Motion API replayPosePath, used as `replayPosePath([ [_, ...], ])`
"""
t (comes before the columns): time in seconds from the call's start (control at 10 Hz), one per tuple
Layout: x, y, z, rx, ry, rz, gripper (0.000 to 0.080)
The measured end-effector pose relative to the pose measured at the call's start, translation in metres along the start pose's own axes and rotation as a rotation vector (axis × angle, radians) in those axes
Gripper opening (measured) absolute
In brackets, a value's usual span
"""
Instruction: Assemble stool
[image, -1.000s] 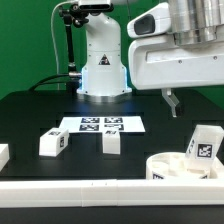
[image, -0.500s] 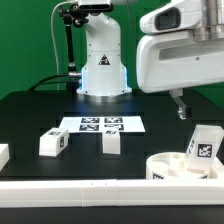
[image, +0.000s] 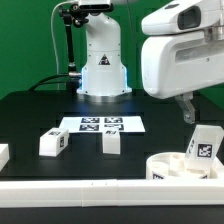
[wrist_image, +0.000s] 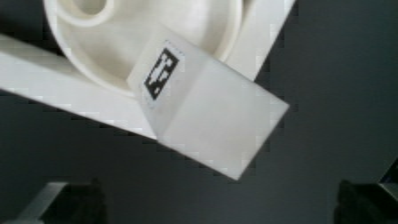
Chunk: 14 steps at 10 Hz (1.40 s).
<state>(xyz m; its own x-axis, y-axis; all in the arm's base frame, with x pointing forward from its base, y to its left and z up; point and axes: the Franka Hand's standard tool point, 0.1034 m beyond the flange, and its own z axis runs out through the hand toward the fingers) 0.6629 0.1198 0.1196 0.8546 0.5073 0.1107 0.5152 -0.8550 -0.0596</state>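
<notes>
The gripper (image: 187, 112), fingers apart, hangs above the leg (image: 203, 143) at the seat (image: 168, 166) by the desk's near corner, exterior view's right. Best to centre first, then descend straight and clamp the flat sides.

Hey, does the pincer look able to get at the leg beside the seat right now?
Probably yes: the pincer hangs open above the leg with nothing between them, though the seat sits close beside it.
</notes>
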Motion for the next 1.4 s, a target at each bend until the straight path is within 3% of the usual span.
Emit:
replayPosePath([
  [0.2, -0.002, -0.001, 0.007, -0.047, 0.003, -0.302, 0.0648],
  [0.4, -0.003, 0.003, 0.008, -0.068, 0.017, -0.417, 0.0648],
  [0.9, -0.011, 0.000, 0.018, -0.083, -0.016, -0.784, 0.0648],
  [1.1, -0.018, -0.009, 0.025, -0.073, -0.032, -0.804, 0.0648],
  [1.4, -0.025, -0.006, 0.032, -0.066, -0.038, -0.801, 0.0648],
])
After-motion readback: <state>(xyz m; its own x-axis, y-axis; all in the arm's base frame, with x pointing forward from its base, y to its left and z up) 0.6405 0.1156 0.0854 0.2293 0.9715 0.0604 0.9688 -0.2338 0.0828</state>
